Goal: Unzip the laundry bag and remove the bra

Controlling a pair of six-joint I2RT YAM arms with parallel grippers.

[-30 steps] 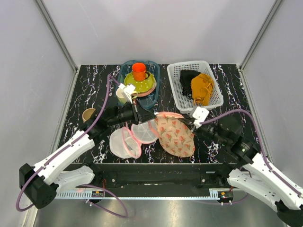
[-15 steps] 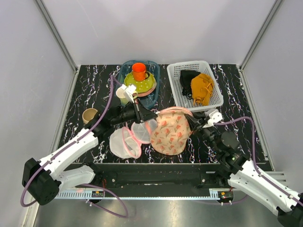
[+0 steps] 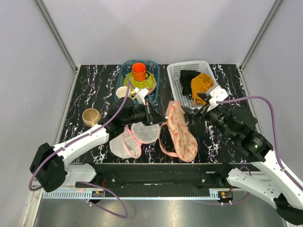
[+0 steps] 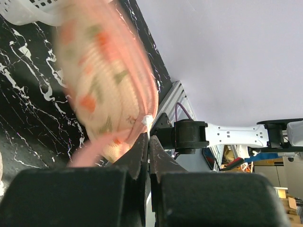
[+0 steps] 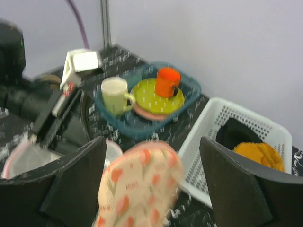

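1. Left gripper [image 3: 155,117], seen from above, sits near the middle of the table [image 3: 85,85]. Its arm reaches low from the near-left corner, and the fingers point right at the pink edge of the laundry bag [image 3: 182,135].
2. From the same camera, the bag lies as a long, narrow printed shape. It runs from just in front of the white basket [image 3: 188,63] towards the near edge, between the two grippers.
3. Right gripper [image 3: 193,113] comes in from the near-right. Its elbow is raised and the forearm angles towards the far left, with the tips just beside the bag's far end.
4. On the left wrist camera the two fingers are pressed tight together. A small white tab and the bag's pink edge are caught at their tips. The printed fabric hangs blurred beyond them, over the dark marbled table.
5. On the right wrist camera the fingers stand wide apart. The blurred bag lies low between them, and I cannot tell whether it touches either one. Beyond it are a blue tray [image 5: 142,125] of crockery and the basket.
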